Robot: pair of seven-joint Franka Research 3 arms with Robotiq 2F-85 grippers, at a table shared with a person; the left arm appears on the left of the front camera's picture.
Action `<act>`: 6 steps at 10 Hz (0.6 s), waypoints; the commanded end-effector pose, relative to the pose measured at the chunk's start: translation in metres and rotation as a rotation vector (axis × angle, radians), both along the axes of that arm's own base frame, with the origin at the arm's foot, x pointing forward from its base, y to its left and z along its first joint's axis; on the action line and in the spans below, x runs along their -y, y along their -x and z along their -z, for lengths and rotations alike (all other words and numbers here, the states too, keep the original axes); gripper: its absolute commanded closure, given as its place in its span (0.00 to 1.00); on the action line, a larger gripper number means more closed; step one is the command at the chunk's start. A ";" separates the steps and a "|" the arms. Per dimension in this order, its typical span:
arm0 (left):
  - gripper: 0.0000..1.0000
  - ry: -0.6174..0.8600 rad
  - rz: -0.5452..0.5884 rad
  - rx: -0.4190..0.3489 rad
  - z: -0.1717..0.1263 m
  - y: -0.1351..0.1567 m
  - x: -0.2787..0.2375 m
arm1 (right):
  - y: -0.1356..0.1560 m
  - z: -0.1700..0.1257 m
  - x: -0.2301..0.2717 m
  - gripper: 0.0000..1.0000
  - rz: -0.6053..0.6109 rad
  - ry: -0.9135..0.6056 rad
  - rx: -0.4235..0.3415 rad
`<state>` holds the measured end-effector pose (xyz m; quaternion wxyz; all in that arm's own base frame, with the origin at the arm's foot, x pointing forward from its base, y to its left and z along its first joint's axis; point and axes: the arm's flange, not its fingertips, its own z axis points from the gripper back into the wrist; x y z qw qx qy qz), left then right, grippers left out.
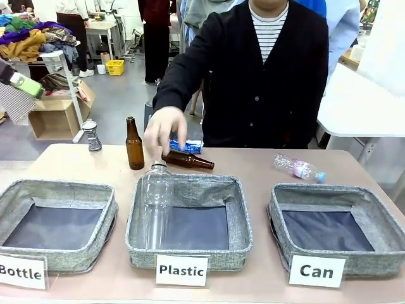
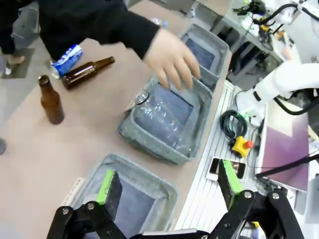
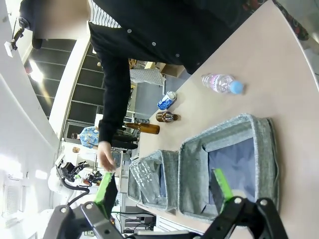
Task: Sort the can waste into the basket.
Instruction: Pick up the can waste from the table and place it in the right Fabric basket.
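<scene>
**Both grippers empty, cans far off**

My left gripper [image 2: 167, 175] and right gripper [image 3: 163, 180] hang spread wide, holding nothing. The Can basket [image 1: 276, 218] sits lower right in the front view. Beyond it, the blue can [image 1: 187, 146] lies mid-frame beside a person's hand [image 1: 163, 130]; the dark can [image 1: 92, 135] stands upper left
</scene>
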<state>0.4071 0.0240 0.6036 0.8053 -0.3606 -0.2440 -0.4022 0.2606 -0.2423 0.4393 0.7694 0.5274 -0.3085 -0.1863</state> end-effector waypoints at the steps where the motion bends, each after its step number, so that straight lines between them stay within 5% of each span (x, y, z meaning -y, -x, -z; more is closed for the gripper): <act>1: 0.00 0.014 -0.092 -0.018 -0.009 0.018 -0.064 | -0.002 0.000 0.002 0.00 0.000 0.002 0.035; 4: 0.00 0.129 -0.313 0.045 0.016 0.091 -0.163 | -0.002 0.000 0.002 0.00 0.000 0.002 0.035; 6: 0.00 0.158 -0.329 0.089 0.025 0.108 -0.175 | -0.002 0.000 0.002 0.00 0.000 0.002 0.035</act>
